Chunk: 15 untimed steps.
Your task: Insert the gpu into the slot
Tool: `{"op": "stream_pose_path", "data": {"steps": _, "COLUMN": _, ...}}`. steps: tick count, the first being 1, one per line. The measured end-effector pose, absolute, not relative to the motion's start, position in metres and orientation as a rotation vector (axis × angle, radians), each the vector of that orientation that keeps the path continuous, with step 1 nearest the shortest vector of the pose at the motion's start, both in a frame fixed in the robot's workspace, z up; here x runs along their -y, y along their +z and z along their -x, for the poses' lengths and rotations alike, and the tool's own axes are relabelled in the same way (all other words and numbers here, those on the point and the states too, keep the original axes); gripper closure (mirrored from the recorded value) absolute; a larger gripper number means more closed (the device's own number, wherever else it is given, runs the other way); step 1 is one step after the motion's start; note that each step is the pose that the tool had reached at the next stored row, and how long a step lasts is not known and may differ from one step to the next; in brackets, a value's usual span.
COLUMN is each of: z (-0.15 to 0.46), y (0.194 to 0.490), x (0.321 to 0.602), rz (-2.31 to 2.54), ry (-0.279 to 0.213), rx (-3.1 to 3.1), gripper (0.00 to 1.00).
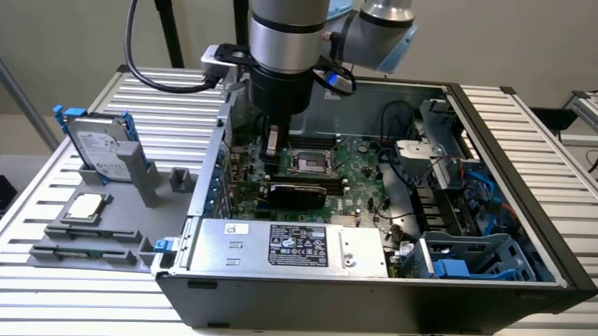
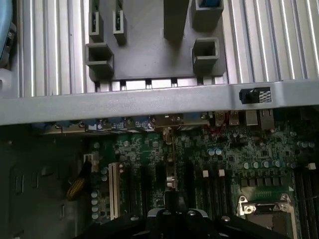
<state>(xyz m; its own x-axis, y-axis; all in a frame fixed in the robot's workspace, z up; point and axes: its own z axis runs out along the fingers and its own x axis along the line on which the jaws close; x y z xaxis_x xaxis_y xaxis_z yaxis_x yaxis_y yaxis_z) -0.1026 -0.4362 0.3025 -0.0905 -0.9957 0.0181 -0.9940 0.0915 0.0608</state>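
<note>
The arm reaches down into the open computer case (image 1: 523, 231), with its gripper (image 1: 272, 143) hanging over the green motherboard (image 1: 360, 157) close to the case wall on the exterior view's left. The claw is clenched tight, and nothing can be seen held between its fingers; in the wrist view the gripper (image 2: 172, 211) looks down on bare board and connectors. The black card (image 1: 299, 190) stands on its edge across the motherboard, just in front of the square silver processor socket (image 1: 309, 161) and behind the big silver labelled box (image 1: 290, 245), apart from the claw and a little below it. It looks level and settled low against the board, which suggests it already sits in its slot, though the slot is covered by the card and cannot be made out, so whether the card is pressed fully home is uncertain. As a judgement, the main work of the task appears done or very nearly so: the card is in the case, upright and in line, with the clenched claw above and beside it. On the table at the exterior view's left, a hard drive (image 1: 98, 147) stands in a grey holder (image 1: 140, 171), untouched
</note>
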Motion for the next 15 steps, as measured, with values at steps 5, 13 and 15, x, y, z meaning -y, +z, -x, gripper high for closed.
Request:
{"op": "stream_pose_path", "data": {"steps": 5, "z": 0.0967, "y": 0.3025, "x": 0.4363, "rz": -2.125, "ry": 0.038, "rx": 2.325, "gripper": 0.89}}
{"op": "stream_pose_path", "data": {"steps": 13, "z": 0.0950, "y": 0.3025, "x": 0.4363, "rz": -2.133, "ry": 0.056, "rx": 2.334, "gripper": 0.89}}
{"op": "stream_pose_path", "data": {"steps": 15, "z": 0.0950, "y": 0.3025, "x": 0.4363, "rz": -2.133, "ry": 0.056, "rx": 2.334, "gripper": 0.89}}
